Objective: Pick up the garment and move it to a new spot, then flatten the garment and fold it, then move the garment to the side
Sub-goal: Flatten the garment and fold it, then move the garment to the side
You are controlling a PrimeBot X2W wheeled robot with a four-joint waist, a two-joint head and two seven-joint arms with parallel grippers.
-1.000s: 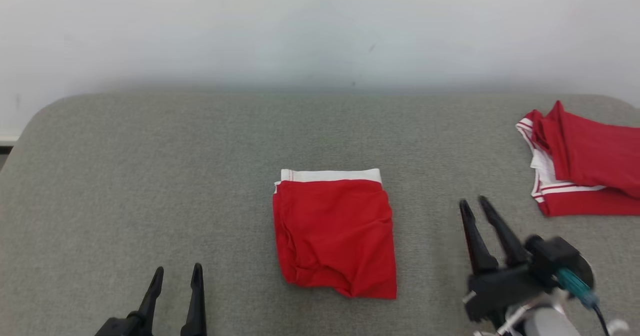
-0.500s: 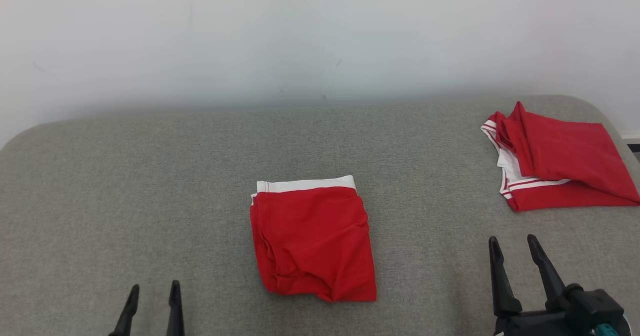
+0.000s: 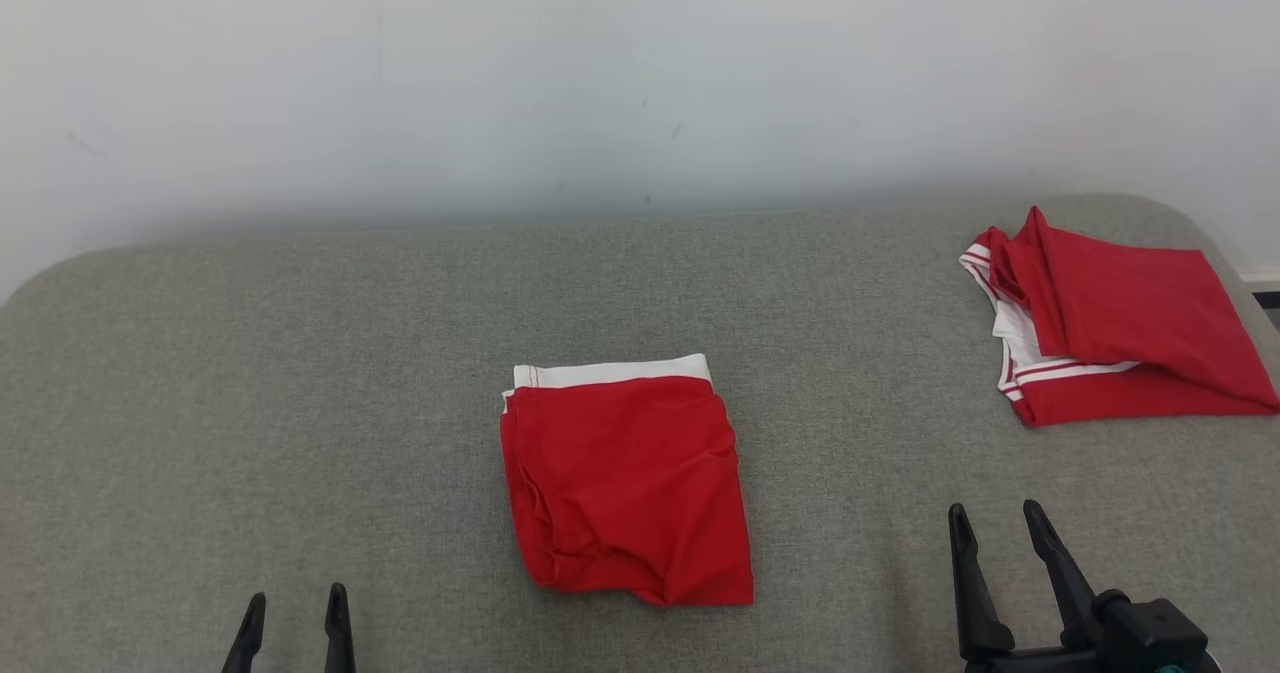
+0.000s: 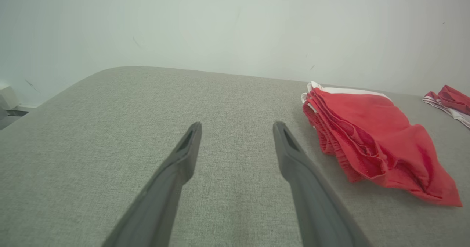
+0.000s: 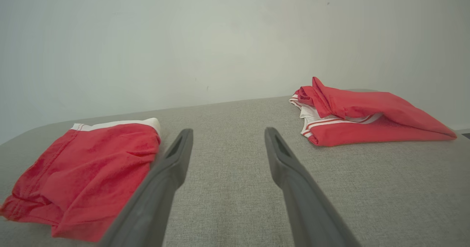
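Garment [image 3: 625, 483] between left gripper [image 3: 297, 595] and right gripper [image 3: 993, 506]

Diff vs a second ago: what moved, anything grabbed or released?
The right gripper drew back toward the robot, straightened from its tilt and spread its fingers wider; it holds nothing. The left gripper slid back slightly, open throughout. The head view itself also shifted. The folded red shorts and the other red garment lie as before on the grey surface.
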